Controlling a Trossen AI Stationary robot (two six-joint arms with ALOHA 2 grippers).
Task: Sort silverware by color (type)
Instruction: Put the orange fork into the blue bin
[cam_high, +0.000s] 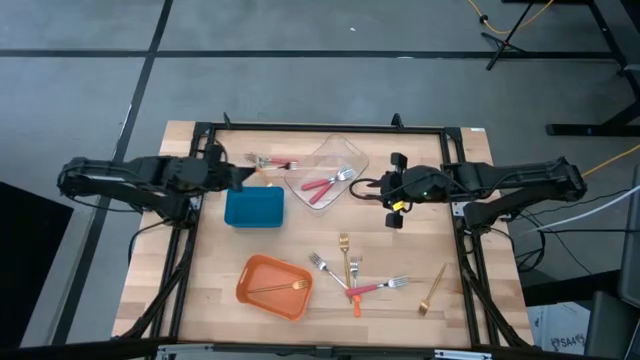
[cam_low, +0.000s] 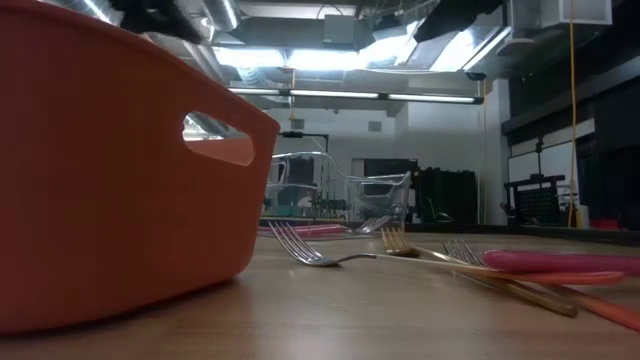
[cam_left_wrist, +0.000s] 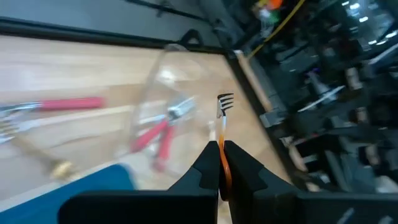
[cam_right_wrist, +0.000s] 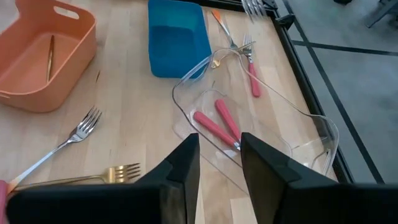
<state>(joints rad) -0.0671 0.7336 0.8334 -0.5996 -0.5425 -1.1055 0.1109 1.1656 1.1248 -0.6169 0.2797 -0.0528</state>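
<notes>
No words, labels, brand marks or numbers can be read anywhere here. A box at the edge of the high view carries some print, but it is too small to make out.

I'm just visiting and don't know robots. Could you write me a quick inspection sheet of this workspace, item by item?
Surface: wooden table inside a black frame.
Job's things: two red-handled forks in the clear container; one gold fork in the orange container; blue container looks empty; loose forks lie near the front, one gold fork apart to the right.
Clutter: nothing seen.
Grippers: left gripper shut on an orange-handled fork, near the blue container; right gripper open, just to the right of the clear container.
Cables: yellow cable on the floor at right.
Surroundings: grey floor, dark equipment stands; no people seen.
</notes>
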